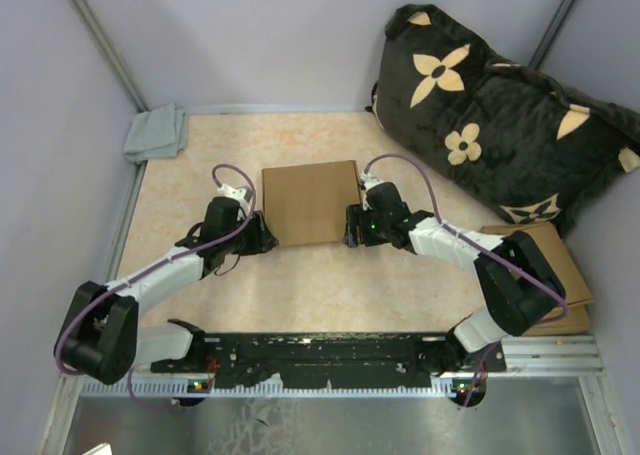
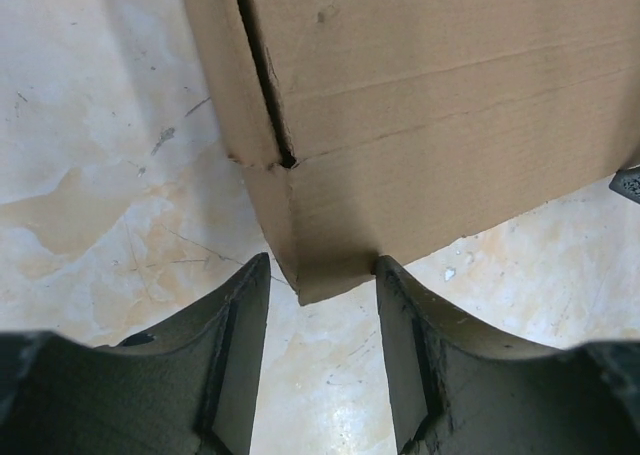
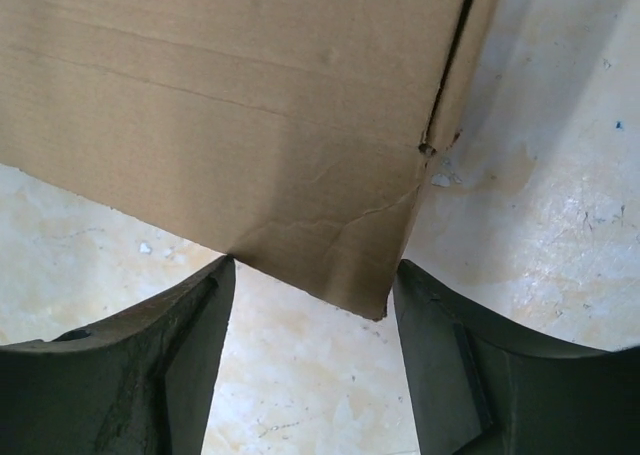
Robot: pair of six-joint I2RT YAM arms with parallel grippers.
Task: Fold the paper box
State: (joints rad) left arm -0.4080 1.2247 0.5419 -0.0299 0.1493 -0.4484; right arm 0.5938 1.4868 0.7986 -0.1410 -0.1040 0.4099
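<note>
1. The paper box (image 1: 310,202) lay folded shut in the middle of the worktop (image 1: 300,295), nearer the far edge than the near one. There both my arms could come at it from either side.
2. My left gripper (image 2: 320,270) sat at the box's near left corner, jaws apart and the corner poking in between them. One finger (image 2: 400,335) touched the front wall and the other stood just off the side wall. I judged this a bracket, not a clamp.
3. My right gripper (image 3: 315,275) mirrored it at the near right corner, jaws spread wide around the cardboard, which was creased there.
4. I judged that I was hemming in both near corners so the box could not slide or skew while the front was pressed home. A dark slit along each side wall suggested the lid was not fully seated.
5. The stack of flat cardboard (image 1: 560,275) lay at the right edge, the pillow (image 1: 500,125) at the far right corner and the cloth (image 1: 157,133) at the far left corner. All were well apart from the box.
</note>
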